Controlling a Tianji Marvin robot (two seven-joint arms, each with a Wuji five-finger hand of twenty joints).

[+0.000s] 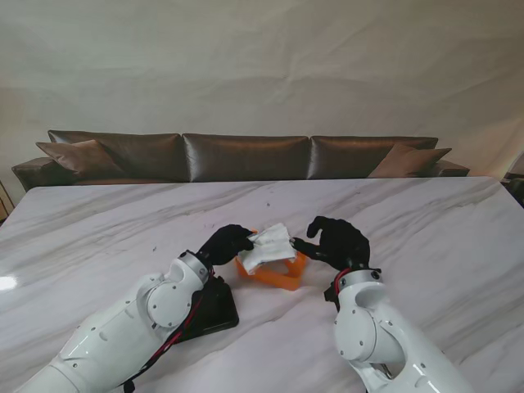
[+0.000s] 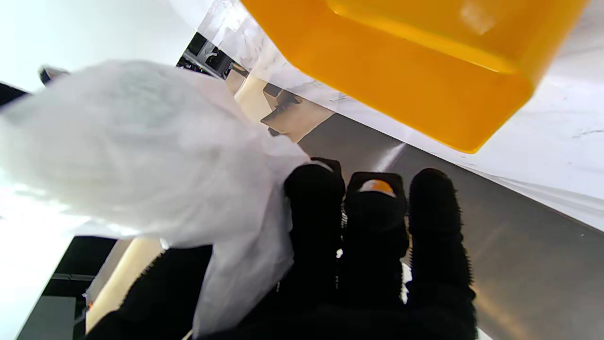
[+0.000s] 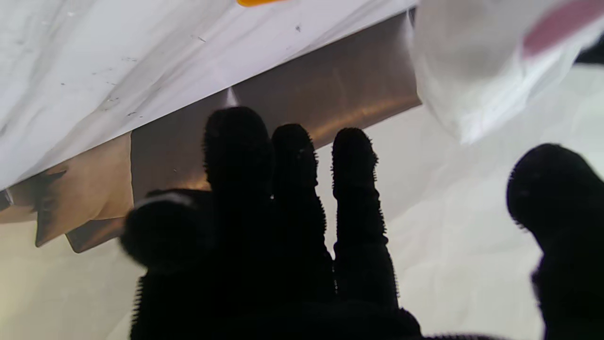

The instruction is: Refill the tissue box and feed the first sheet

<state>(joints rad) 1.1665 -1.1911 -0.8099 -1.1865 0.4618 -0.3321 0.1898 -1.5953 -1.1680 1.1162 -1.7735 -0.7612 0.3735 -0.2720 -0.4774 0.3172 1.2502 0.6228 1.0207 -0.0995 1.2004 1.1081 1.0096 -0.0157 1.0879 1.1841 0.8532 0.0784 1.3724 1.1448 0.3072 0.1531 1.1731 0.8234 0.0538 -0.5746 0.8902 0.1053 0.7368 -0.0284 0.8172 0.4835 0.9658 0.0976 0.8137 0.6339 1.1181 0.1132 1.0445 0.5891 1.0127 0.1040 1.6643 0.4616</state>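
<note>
Tissue wad (image 1: 271, 245), frame centre, sits over your orange box (image 1: 278, 274); left hand (image 1: 223, 244) fingers pinch it, right hand (image 1: 337, 241) fingers spread, holding nothing.

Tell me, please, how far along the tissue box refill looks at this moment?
Early to midway. The left hand grips the white tissue pack over the orange box, which sits open on the marble table. The right hand hovers beside it, fingers spread, holding nothing. Still left: seating the tissues inside and feeding the first sheet out.
</note>
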